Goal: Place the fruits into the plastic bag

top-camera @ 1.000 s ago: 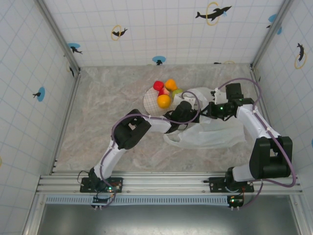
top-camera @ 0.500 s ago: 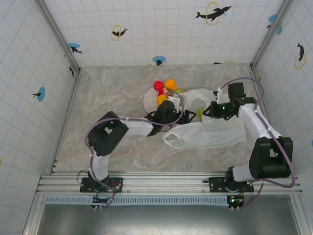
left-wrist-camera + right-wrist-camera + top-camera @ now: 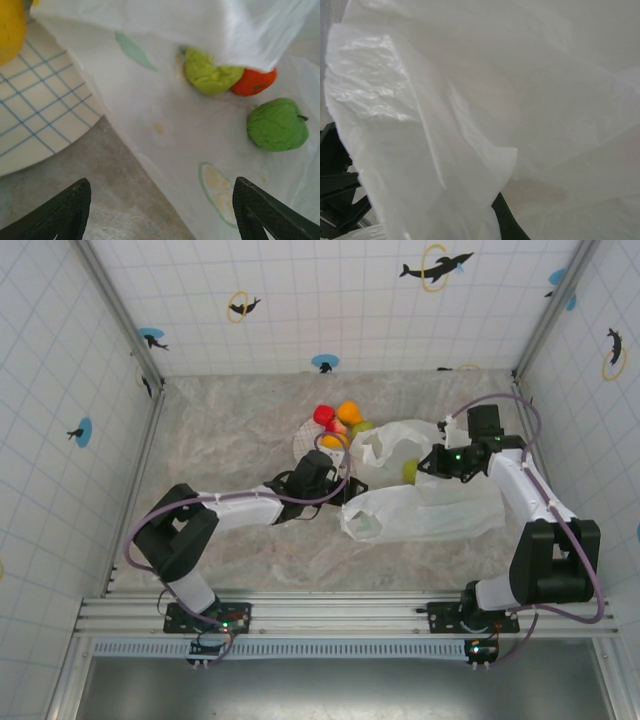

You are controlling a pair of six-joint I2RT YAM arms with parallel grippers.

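The left end effector (image 3: 162,212) is wide open and holds nothing, just beside the plastic bag (image 3: 440,512). The bag lies toward the right edge of the tabletop (image 3: 225,440). A green fruit (image 3: 277,125), an orange fruit (image 3: 254,81) and a pale green fruit (image 3: 212,76) sit inside it. The right end effector (image 3: 428,462) is at the bag's mouth. It grips the bag. More fruits (image 3: 323,415) sit on the plate (image 3: 303,448), toward the far edge.

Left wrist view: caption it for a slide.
Open left claw facing the plastic bag holding two green fruits and an orange one.
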